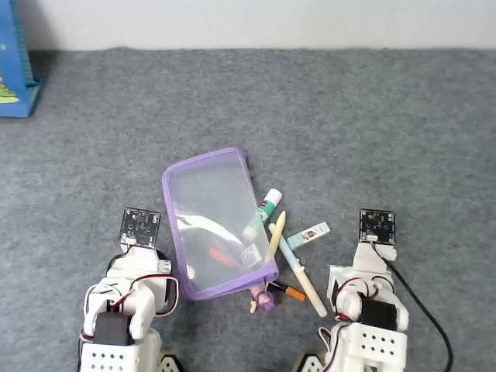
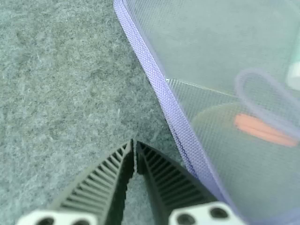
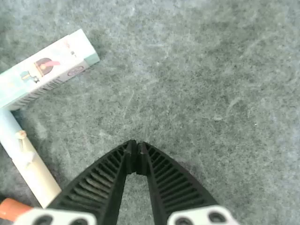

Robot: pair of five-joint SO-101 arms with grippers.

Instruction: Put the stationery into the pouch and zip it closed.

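A clear pouch (image 1: 213,221) with purple trim lies in the middle of the grey carpet, its mouth toward the arms. Spilling from its mouth are a glue stick (image 1: 262,215), a yellow pencil (image 1: 275,235), a pale pen (image 1: 302,276), a small eraser box (image 1: 308,235) and an orange marker (image 1: 288,291). An orange item (image 2: 265,130) shows through the pouch's purple-edged side (image 2: 164,101). My left gripper (image 2: 135,146) is shut just beside that edge. My right gripper (image 3: 137,145) is shut over bare carpet, near the eraser box (image 3: 44,70) and the pen (image 3: 30,164).
A blue box (image 1: 14,62) stands at the far left corner by the white wall. Open carpet stretches beyond the pouch and to both sides of the arms.
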